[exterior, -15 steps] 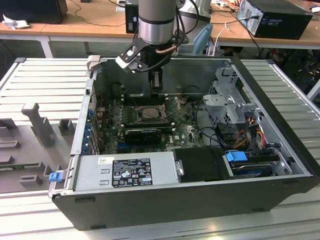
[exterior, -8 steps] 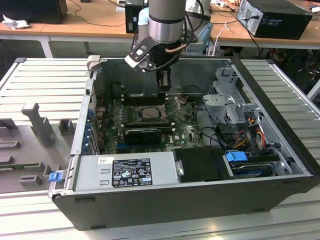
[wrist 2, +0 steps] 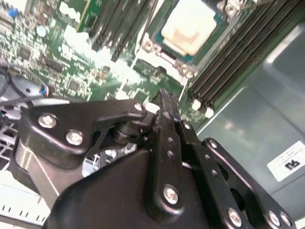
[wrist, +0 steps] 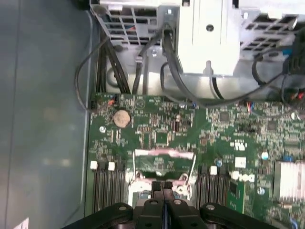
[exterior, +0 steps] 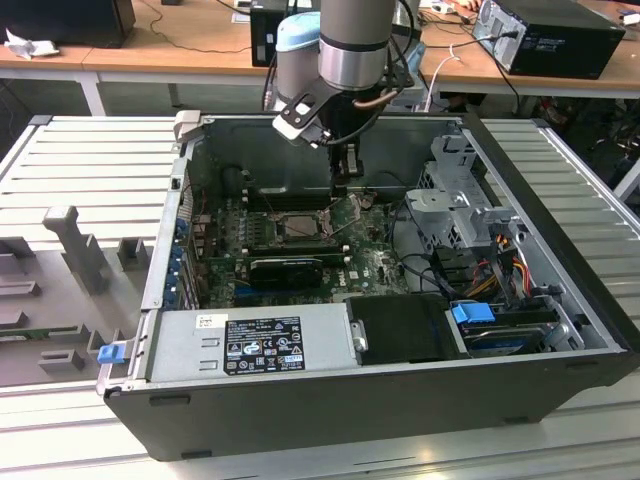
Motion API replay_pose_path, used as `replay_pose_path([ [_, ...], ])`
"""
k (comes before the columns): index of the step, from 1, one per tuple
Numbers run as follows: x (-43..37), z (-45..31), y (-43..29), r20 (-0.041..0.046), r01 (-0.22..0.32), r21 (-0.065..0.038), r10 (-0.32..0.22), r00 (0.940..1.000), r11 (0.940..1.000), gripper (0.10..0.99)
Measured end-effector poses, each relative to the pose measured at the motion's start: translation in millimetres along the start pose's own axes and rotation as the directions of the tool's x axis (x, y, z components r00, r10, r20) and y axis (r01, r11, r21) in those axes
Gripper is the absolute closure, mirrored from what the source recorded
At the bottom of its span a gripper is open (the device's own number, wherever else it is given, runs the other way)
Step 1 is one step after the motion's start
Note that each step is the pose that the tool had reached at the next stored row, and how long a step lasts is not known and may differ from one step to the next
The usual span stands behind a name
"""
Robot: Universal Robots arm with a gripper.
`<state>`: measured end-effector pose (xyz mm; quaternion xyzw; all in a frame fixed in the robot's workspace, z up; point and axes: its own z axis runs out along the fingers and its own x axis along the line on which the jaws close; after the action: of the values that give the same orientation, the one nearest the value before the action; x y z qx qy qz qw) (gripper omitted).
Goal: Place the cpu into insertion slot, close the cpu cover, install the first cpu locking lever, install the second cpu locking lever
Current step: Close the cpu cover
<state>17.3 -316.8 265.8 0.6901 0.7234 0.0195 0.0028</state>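
Observation:
The cpu (wrist 2: pixel 190 25), a pale square chip, lies flat in the insertion slot (wrist 2: pixel 167 53) on the green motherboard. In the exterior view the insertion slot (exterior: pixel 298 226) sits mid-board inside the open case. The cpu cover (wrist: pixel 164 153), a thin silver frame with a large window, stands tilted up beside the slot, and in the exterior view the cpu cover (exterior: pixel 352 212) rises at the slot's right. My gripper (wrist: pixel 163 187) hangs just above the cover's edge with its black fingers pressed together and nothing visible between them. The gripper (exterior: pixel 342 188) is also seen from outside, and the gripper (wrist 2: pixel 164 97) points at the board near the slot.
A long black card (exterior: pixel 285 268) lies just in front of the slot. Memory slots (wrist 2: pixel 228 57) flank the socket. A coin battery (wrist: pixel 121 118), a heatsink (wrist: pixel 290 179), dangling cables (wrist: pixel 171 71), a drive cage (exterior: pixel 465 200) and a power supply (exterior: pixel 250 345) crowd the case.

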Motion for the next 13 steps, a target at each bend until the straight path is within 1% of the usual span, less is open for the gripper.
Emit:
replay_pose_path([
  [1, -0.2, 1.6, 4.3, -0.0002, 0.000, 0.000, 0.000, 1.0000, 1.0000, 0.980],
  [2, -0.6, 5.2, 9.9, 0.0018, 0.000, 0.000, 0.000, 1.0000, 1.0000, 0.980],
  [3, -1.1, 7.1, 19.1, 0.0042, 0.000, 0.000, 0.000, 1.0000, 1.0000, 0.980],
  [4, -1.4, 8.5, 26.7, 0.0042, 0.000, 0.000, 0.000, 1.0000, 1.0000, 0.980],
  [5, -1.8, 9.6, 33.1, 0.0043, 0.000, 0.000, 0.000, 1.0000, 1.0000, 0.980],
  [7, -2.2, 11.5, 43.3, 0.0051, 0.000, 0.000, 0.000, 1.0000, 1.0000, 0.980],
  [10, -2.6, 14.6, 48.2, 0.0054, 0.000, 0.000, 0.000, 1.0000, 1.0000, 0.980],
  [12, -4.3, 20.4, 47.9, 0.0056, 0.000, 0.000, 0.000, 1.0000, 1.0000, 0.980],
  [13, -5.1, 21.3, 47.9, 0.0057, 0.000, 0.001, 0.000, 1.0000, 1.0000, 0.980],
])
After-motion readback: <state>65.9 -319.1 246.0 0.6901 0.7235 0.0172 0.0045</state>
